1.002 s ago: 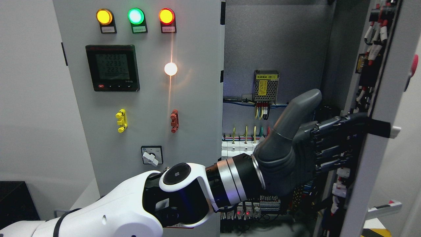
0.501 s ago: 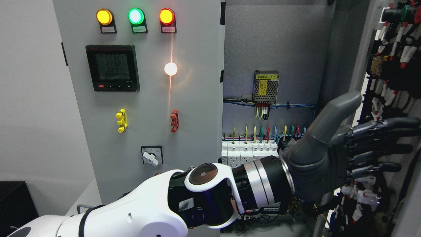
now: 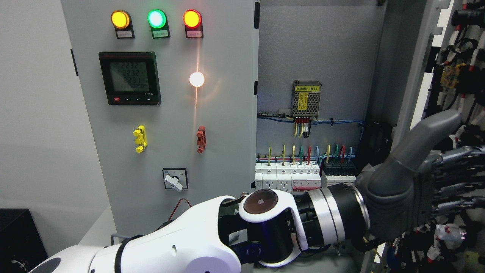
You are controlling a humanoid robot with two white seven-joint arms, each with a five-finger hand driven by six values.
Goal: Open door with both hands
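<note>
Head view. We list our left hand point(image 3: 420, 189), grey, reaching in from the lower left on a white arm point(image 3: 182, 242); thumb raised, fingers point(image 3: 451, 170) stretched out flat and holding nothing, their tips lying against the wired inner face of the open door point(image 3: 466, 94), which stands at the far right edge (seen nearly edge-on).

Behind and left of the hand: the cabinet interior point(image 3: 314, 57), with a small mesh-covered box bearing a yellow label point(image 3: 306, 99) above thumb height, and a row of breakers point(image 3: 295, 176) with coloured wires just left of the wrist.

Farther left of the hand: the closed door panel point(image 3: 159, 113), carrying three lit lamps point(image 3: 156, 19) (yellow, green, red), a meter display point(image 3: 129, 77) and a rotary switch point(image 3: 174, 179).

Our right hand does not show.
</note>
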